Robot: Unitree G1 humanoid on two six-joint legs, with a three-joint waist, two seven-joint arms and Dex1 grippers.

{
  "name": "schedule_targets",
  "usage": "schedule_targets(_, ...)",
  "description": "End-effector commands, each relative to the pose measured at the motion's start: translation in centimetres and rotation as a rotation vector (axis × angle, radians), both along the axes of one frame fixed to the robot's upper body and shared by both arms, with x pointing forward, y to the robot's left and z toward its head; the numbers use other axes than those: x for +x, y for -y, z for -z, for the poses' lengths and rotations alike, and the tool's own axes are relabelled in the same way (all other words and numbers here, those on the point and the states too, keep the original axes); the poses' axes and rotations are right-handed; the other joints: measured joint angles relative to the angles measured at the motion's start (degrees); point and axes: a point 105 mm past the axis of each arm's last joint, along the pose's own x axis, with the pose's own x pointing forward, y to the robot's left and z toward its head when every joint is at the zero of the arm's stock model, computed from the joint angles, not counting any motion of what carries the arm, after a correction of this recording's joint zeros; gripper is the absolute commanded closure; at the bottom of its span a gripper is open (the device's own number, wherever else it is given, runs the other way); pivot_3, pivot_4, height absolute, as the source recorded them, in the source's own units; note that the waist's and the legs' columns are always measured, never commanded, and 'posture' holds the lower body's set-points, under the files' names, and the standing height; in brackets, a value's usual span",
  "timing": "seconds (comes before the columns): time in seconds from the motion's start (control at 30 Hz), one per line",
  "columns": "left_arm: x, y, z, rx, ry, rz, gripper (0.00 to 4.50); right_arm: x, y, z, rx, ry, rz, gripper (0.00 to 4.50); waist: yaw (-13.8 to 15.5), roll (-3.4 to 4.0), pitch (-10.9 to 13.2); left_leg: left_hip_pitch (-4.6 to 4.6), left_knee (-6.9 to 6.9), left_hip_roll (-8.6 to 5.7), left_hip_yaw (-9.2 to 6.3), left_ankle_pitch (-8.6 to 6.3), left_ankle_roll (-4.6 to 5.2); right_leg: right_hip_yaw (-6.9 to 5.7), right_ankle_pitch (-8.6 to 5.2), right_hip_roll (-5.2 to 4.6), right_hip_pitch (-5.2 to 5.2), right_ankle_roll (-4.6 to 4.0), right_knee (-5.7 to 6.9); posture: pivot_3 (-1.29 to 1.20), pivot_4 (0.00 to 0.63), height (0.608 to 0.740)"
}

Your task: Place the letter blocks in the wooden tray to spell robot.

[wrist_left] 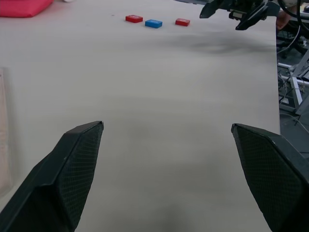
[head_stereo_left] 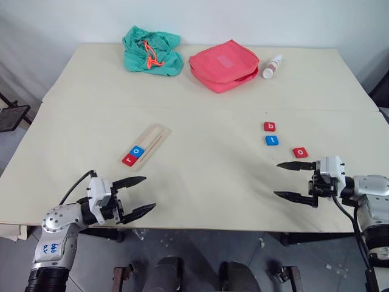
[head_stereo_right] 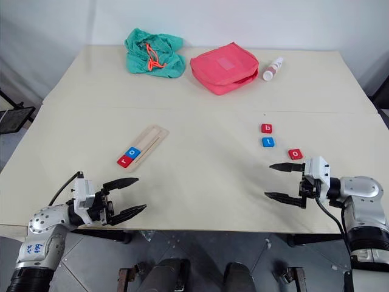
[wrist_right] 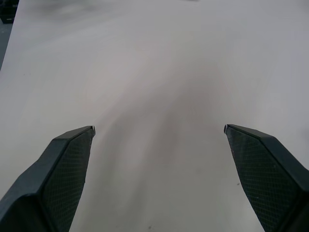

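Two flat square blocks [head_stereo_left: 134, 155] lie in the pale wooden tray [head_stereo_left: 148, 143]; both arms' black fingers [head_stereo_left: 138, 210] [head_stereo_left: 296, 196] spread wide, empty, near the bench's [head_stereo_left: 200, 182] front edge.

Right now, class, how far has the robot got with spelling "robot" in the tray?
Done: red r and blue o sit at the near end of the wooden tray. In hand: nothing; the left gripper and right gripper are both open and empty. Left: red b, blue t and red o lie loose on the table.

A cream table [head_stereo_left: 200, 85] (two joined tops) stands against a white wall [head_stereo_left: 243, 18].
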Motion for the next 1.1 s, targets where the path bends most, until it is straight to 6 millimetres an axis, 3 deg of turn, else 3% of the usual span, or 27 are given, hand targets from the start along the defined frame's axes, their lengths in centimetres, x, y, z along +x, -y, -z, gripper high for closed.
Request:
schedule_targets(0.03,0.1,-0.4,-0.5,0.018,0.047,-0.021,0.00,-0.1,0.0,-0.7,-0.001,0.020,-0.030,0.02,0.0,0.00,0.0,0.00,0.00,0.00,0.00,0.00,0.00,0.00,0.00,0.00,0.00,0.00,0.00,0.00,0.150,0.740)
schedule_targets(0.33,-0.1,-0.8,-1.4,0.025,0.063,-0.086,0.00,0.7,-0.7,-1.5,0.007,0.036,-0.052,0.02,-0.1,0.00,0.0,0.00,0.00,0.00,0.00,0.00,0.00,0.01,0.00,0.00,0.00,0.00,0.00,0.00,0.150,0.740)
schedule_targets(0.8,-3.9,-2.4,-3.2,0.049,0.009,-0.188,0.00,1.7,-2.0,-2.1,0.020,0.050,-0.094,0.02,-0.1,0.02,0.0,-0.01,0.00,0.01,-0.02,-0.01,0.00,0.04,0.00,-0.01,0.00,0.00,-0.03,0.00,0.150,0.740)
schedule_targets(0.87,-4.5,-2.9,-3.6,0.039,-0.011,-0.225,0.00,1.7,-1.9,-2.2,0.019,0.052,-0.092,0.02,-0.2,0.03,0.0,-0.01,-0.03,0.03,-0.01,-0.01,-0.01,0.05,0.00,0.00,0.01,0.00,-0.07,0.00,0.150,0.740)
schedule_targets(1.0,-4.0,-7.5,-4.6,0.022,-0.099,-0.517,0.00,1.7,-1.6,-2.5,0.010,0.054,-0.102,0.02,-0.2,0.04,0.0,0.00,-0.02,0.05,-0.01,-0.01,-0.01,0.07,0.00,0.02,0.02,0.00,-0.09,0.00,0.150,0.740)
schedule_targets(1.1,-3.2,-7.5,-5.8,0.018,-0.086,-0.540,0.00,1.8,-1.9,-2.7,0.008,0.064,-0.116,0.02,0.1,0.04,0.0,0.00,0.00,0.05,-0.02,0.00,-0.01,0.07,0.00,0.03,0.03,0.00,-0.08,0.00,0.150,0.740)
